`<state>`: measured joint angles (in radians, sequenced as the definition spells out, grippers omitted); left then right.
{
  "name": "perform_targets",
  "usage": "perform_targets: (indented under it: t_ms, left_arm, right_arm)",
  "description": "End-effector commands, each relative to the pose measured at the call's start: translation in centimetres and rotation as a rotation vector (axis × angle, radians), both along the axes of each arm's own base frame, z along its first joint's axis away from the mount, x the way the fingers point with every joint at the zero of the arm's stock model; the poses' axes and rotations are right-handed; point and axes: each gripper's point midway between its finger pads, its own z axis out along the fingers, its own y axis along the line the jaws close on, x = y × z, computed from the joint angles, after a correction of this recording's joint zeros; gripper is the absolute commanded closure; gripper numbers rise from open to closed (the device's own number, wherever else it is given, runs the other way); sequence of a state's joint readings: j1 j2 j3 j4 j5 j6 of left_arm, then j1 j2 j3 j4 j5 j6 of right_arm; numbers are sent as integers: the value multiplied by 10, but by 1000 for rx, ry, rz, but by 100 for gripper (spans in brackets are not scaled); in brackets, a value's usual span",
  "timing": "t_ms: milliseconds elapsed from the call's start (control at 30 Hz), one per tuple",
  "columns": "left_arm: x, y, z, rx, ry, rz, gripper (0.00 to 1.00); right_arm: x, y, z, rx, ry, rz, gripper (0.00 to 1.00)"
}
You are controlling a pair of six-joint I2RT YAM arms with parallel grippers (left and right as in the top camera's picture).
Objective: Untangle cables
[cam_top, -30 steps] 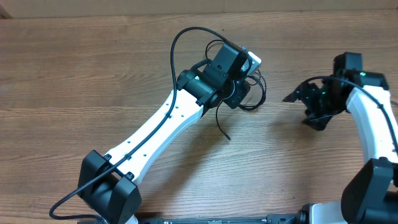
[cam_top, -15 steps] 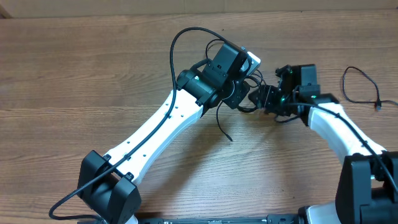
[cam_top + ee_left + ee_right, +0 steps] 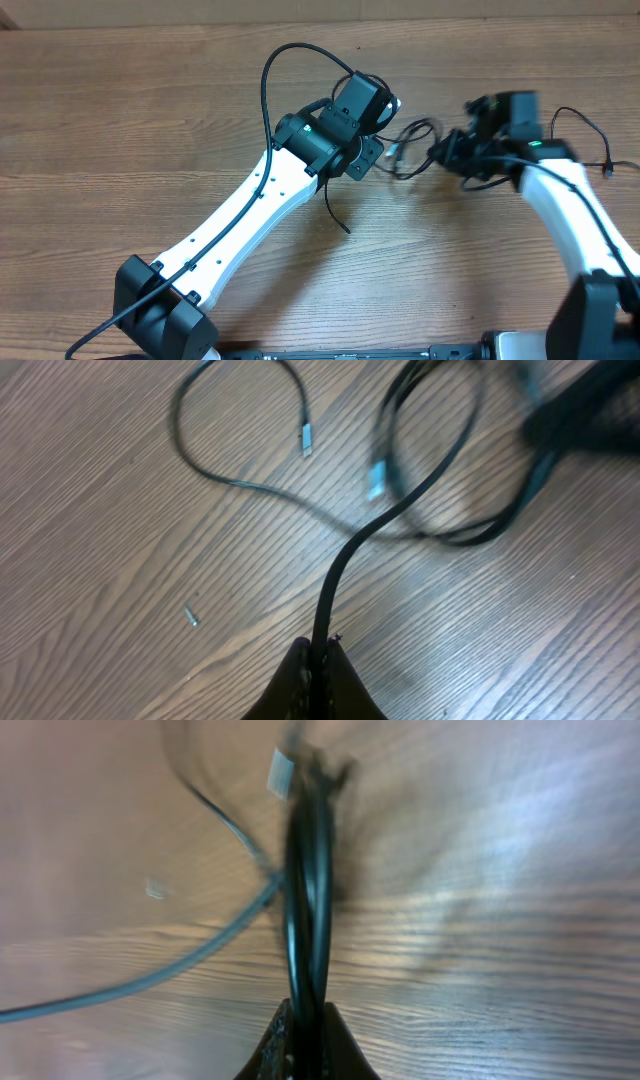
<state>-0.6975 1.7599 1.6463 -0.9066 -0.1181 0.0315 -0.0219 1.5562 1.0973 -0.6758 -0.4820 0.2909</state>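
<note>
A tangle of black cables (image 3: 412, 150) is stretched between my two grippers in mid-table. My left gripper (image 3: 378, 152) is shut on one black cable (image 3: 345, 560), which runs from the fingertips up into blurred loops (image 3: 440, 490). A loose tail (image 3: 335, 210) of cable trails below that gripper. My right gripper (image 3: 440, 155) is shut on looped black strands (image 3: 305, 890), with a pale plug (image 3: 280, 770) beyond them. A separate thin cable (image 3: 578, 125) lies to the right of the right arm, its plug end (image 3: 608, 170) on the table.
The wooden table (image 3: 120, 120) spreads to the left and front. The long white left arm (image 3: 250, 215) crosses the middle diagonally. A small screw-like speck (image 3: 190, 618) lies on the wood near the thin cable loop (image 3: 240, 420).
The right gripper swung left to the tangle, closed on the cable loops and drew them right. The left arm shifted slightly left, so the tangle is now stretched out.
</note>
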Motion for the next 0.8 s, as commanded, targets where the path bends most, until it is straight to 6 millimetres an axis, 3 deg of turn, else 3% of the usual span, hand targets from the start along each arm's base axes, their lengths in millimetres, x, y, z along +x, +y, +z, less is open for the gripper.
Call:
perform_targets:
  t_ms: [0, 100, 233, 367, 500, 600, 767]
  left_arm:
    - [8, 19, 17, 23, -58, 76, 96]
    - [17, 45, 41, 40, -144, 187, 96]
    - [29, 97, 111, 23, -332, 343, 96]
    - [31, 148, 178, -75, -472, 467, 96]
    - [24, 208, 226, -176, -592, 643, 96]
    - [12, 253, 248, -224, -655, 776, 96]
    - [-7, 304, 265, -237, -713, 902, 96]
  right_arm:
    - [12, -25, 60, 43, -146, -30, 96]
    - [15, -78, 54, -60, -132, -183, 96]
    - [0, -127, 34, -159, -32, -326, 96]
    - [-11, -131, 29, -147, 17, -342, 96]
    - [-16, -130, 26, -152, 42, -341, 96]
    - [-21, -143, 20, -212, 81, -409, 96]
    - [-29, -161, 15, -273, 135, -524, 96]
